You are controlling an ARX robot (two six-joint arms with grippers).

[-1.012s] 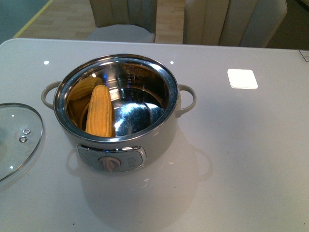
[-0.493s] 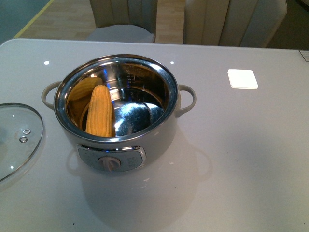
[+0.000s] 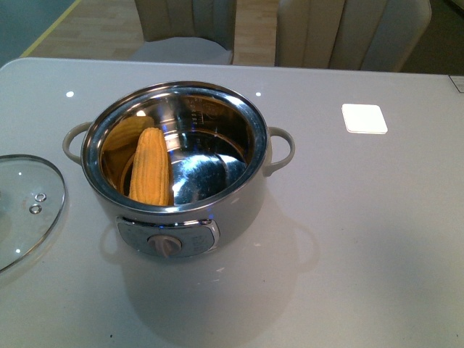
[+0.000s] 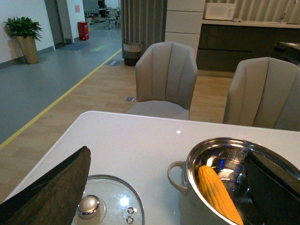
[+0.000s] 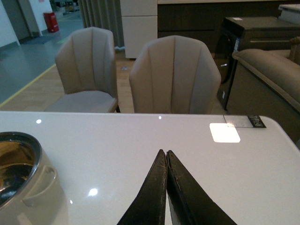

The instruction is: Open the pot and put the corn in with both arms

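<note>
Front view: pot (image 3: 181, 170) sits open on the white table (image 3: 362, 239), dial panel facing the camera, loop handles out to either side. Corn (image 3: 150, 167) lies inside the pot, leaning against the left inner wall, tip up; its reflection shows on the steel behind it. Glass lid (image 3: 25, 206) lies flat on the table left of the pot, apart from it. A white square patch (image 3: 364, 118) shows on the table right of the pot and further back. Two chairs (image 3: 348, 32) stand beyond the pot at the table's far edge. Neither arm in view here.

Left wrist view: left gripper (image 4: 164, 187) has its fingers (image 4: 51, 192) spread wide, nothing between them. Lid with its knob lies just beside one finger; pot with corn (image 4: 218, 194) beside the other.

Right wrist view: right gripper (image 5: 167, 157) fingertips pressed together, holding nothing, above bare table. Pot rim and one handle (image 5: 40, 187) at the frame edge, well apart from the gripper
</note>
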